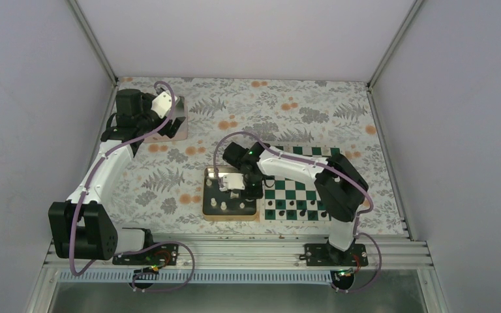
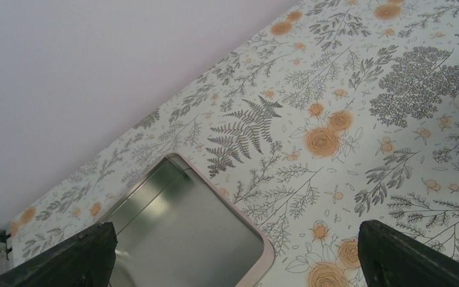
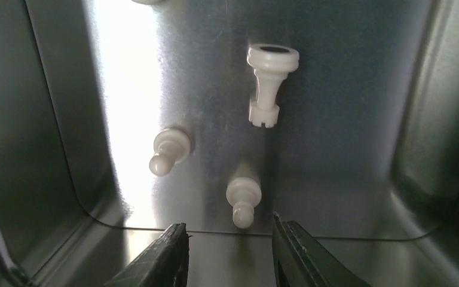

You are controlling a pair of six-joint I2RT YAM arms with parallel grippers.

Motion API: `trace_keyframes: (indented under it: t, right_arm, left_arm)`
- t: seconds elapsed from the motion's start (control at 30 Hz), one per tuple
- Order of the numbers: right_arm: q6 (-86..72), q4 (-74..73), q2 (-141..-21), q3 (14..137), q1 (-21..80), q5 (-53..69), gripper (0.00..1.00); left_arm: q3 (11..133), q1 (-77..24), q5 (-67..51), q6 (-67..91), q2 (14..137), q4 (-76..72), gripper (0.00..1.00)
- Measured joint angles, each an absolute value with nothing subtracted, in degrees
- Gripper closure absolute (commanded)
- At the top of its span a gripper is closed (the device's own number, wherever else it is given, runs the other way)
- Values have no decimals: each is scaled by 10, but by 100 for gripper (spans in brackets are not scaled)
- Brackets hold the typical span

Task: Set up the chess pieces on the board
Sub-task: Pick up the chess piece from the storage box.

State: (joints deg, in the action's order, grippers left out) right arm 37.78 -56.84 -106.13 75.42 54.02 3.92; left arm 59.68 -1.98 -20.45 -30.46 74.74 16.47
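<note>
Pawn (image 3: 242,202) just beyond parted right jaws; second pawn (image 3: 168,150) left; tray wall (image 3: 54,119) around.

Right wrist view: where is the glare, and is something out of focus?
Right wrist view: a bright glare band washes the left floor of the gold-rimmed square metal tray, beside a small white pawn; the right end effector looks slightly soft. Top external view: even light, no glare.

Pale lilac walls (image 1: 235,32) close in the table (image 1: 169,189) on three sides; its cloth shows grey ferns and orange blooms. Metal posts (image 1: 94,42) rise at the far corners, possibly aluminium.
</note>
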Motion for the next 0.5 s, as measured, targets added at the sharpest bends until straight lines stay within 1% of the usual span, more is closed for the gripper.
trace_keyframes:
  t: [0.23, 0.5]
  right_arm:
    - [374, -542, -1065, 751, 548, 38, 61]
    - [374, -534, -1091, 751, 548, 37, 66]
  left_arm:
    - [597, -20, -204, -305, 747, 164, 0]
    - [597, -20, -204, -305, 747, 164, 0]
